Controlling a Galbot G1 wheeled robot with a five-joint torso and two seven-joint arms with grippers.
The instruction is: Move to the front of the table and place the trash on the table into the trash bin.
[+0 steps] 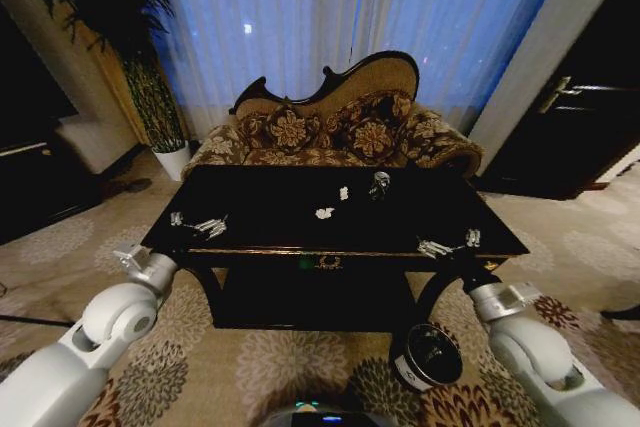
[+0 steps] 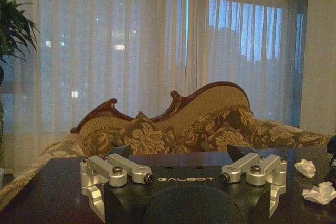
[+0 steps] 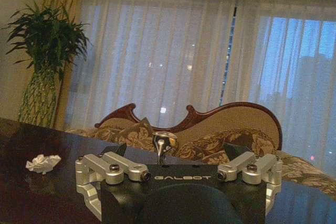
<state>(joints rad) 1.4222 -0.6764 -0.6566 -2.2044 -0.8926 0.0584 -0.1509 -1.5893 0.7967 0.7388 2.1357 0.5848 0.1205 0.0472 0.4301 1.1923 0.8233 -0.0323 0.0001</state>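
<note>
closest in, on the patterned carpet [image 1: 250, 372] just before the table's right front leg, stands the trash bin [image 1: 428, 356], a small black cylinder with a white round label, tipped so its open mouth shows. above it the right hand [image 1: 447, 244] hovers at the front right edge of the glossy black tabletop [image 1: 270, 212], its fingers spread wide and holding nothing; the left hand [image 1: 198, 224] sits likewise over the front left corner, fingers wide apart and empty. in each wrist view the hand's own silver fingers [image 2: 113, 170] stand well separated over the dark surface. farther back, near the middle of the tabletop, lie two small white paper bits [image 1: 325, 213], near each other but apart, and beyond them toward the far edge sits a shiny grey object with a rounded top on a narrow stem; whether a clear bottle stands with it cannot be told. in the right wrist view a crumpled white scrap [image 3: 43, 163] lies on the tabletop off to one side. behind the table stands the brown floral sofa [image 1: 330, 127], then sheer curtains [image 1: 330, 17], with a potted plant [image 1: 140, 47] at the left.
</note>
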